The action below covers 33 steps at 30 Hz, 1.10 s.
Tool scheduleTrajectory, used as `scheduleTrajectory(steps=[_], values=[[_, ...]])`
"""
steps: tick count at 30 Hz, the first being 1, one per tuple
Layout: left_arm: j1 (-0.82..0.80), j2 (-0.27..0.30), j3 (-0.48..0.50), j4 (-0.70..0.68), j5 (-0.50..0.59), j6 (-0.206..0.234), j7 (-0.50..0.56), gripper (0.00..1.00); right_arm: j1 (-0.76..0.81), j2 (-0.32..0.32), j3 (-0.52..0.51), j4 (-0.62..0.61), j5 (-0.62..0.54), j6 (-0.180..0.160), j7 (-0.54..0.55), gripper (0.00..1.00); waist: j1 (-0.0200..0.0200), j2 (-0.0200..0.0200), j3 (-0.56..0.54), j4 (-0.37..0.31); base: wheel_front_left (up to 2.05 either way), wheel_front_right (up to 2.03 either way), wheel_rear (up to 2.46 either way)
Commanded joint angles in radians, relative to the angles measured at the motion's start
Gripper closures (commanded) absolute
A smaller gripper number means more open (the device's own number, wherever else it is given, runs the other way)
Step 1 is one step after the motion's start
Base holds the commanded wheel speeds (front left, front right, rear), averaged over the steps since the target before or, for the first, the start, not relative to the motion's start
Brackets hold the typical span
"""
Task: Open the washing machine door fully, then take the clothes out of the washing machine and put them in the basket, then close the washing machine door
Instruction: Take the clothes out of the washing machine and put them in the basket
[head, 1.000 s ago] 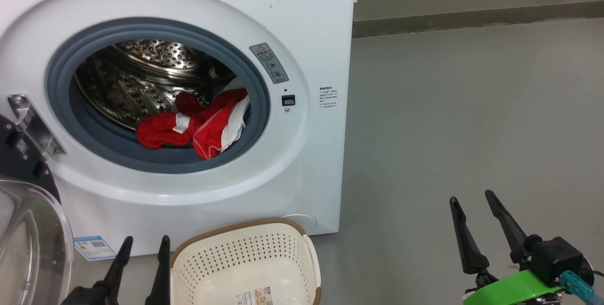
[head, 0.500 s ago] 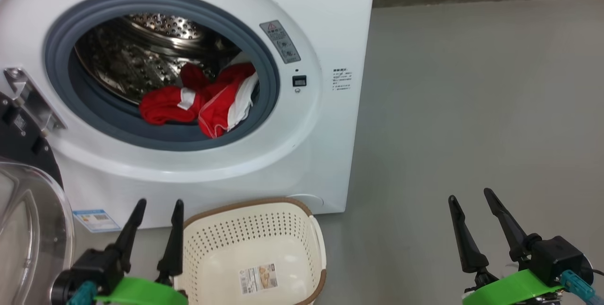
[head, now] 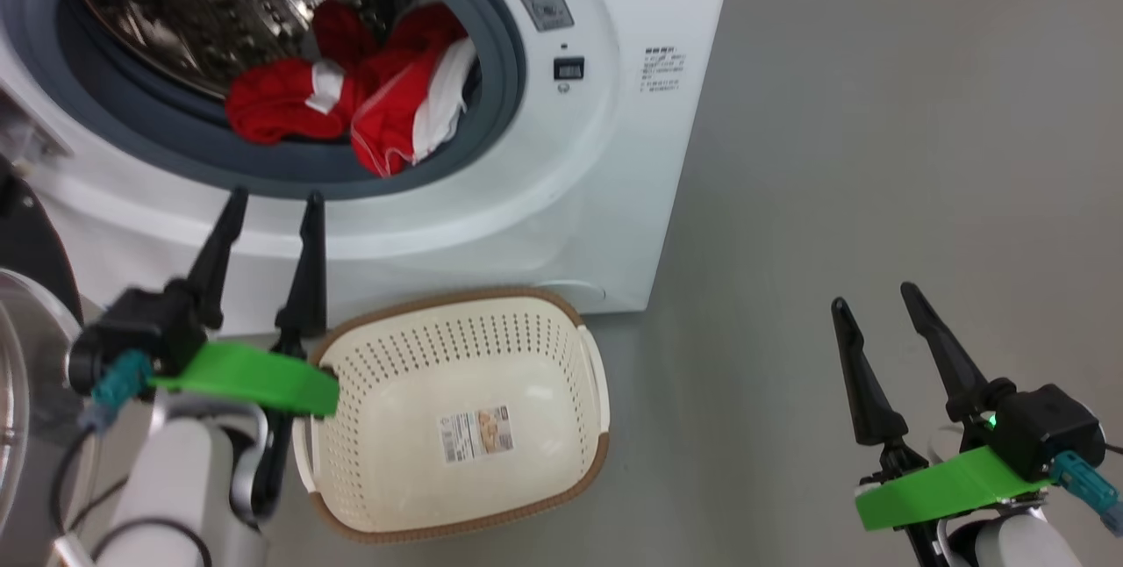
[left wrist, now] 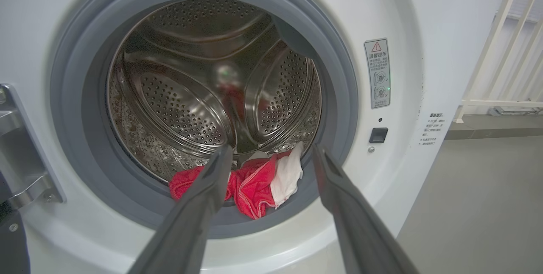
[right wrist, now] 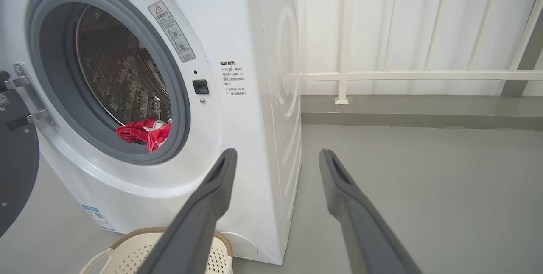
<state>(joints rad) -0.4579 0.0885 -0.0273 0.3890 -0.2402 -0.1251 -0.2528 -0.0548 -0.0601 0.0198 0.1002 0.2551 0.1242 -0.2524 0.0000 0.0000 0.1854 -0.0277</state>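
1. Left gripper (head: 275, 195) hangs with its two dark fingers spread apart and nothing between them, tips pointed at the lower lip of the washing machine (head: 614, 154) opening
2. Straight ahead of those tips and a little above them, the clothes (head: 289, 106) lie as a red bundle with white panels at the front of the steel drum (head: 175, 5), partly slumped onto the grey gasket (head: 105, 119)
3. In the left wrist view the clothes (left wrist: 254, 185) show in the gap between the fingers, beyond the tips and not touched
4. Just to the right of that gripper's green bracket (head: 246, 378) sits the basket (head: 456, 299), upright on the floor at the foot of the machine, with a barcode sticker (head: 476, 433) on its bottom
5. Off to the left of the left gripper, the washing machine door (head: 26, 242) stands swung wide, its black rim and clear glass bowl at the edge of sight
6. Right gripper (head: 874, 295) is spread open as well, holding nothing, over grey floor (head: 877, 111) well to the right of the machine and the basket
7. In the right wrist view the right gripper (right wrist: 278, 152) points past the machine's front corner: the clothes (right wrist: 140, 132) are far ahead and to its left, the basket (right wrist: 140, 231) is low on its left, and a white railing (right wrist: 345, 32) stands ahead
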Motion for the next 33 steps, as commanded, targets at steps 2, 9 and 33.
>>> scheduleTrajectory(steps=[2, 9, 33], values=[[-0.072, 0.027, 0.035, 0.000, 0.013, -0.005, -0.009, 0.00, -0.041, -0.011, 0.029, -0.030, 0.014, 0.007, -0.009, 0.00, 0.0000, 0.0000, 0.081, -0.005, 0.00, 0.00, 0.00], [-0.250, 0.040, 0.043, 0.135, 0.025, 0.001, -0.009, 0.00, -0.092, -0.011, 0.032, -0.040, 0.013, 0.007, -0.009, 0.00, 0.0000, 0.0000, 0.192, -0.017, 0.00, 0.00, 0.00], [-0.753, 0.142, -0.003, 0.603, 0.134, 0.111, 0.027, 0.00, -0.198, 0.003, 0.084, -0.029, 0.035, 0.007, -0.009, 0.00, 0.0000, 0.0000, 0.384, -0.102, 0.00, 0.00, 0.00]])
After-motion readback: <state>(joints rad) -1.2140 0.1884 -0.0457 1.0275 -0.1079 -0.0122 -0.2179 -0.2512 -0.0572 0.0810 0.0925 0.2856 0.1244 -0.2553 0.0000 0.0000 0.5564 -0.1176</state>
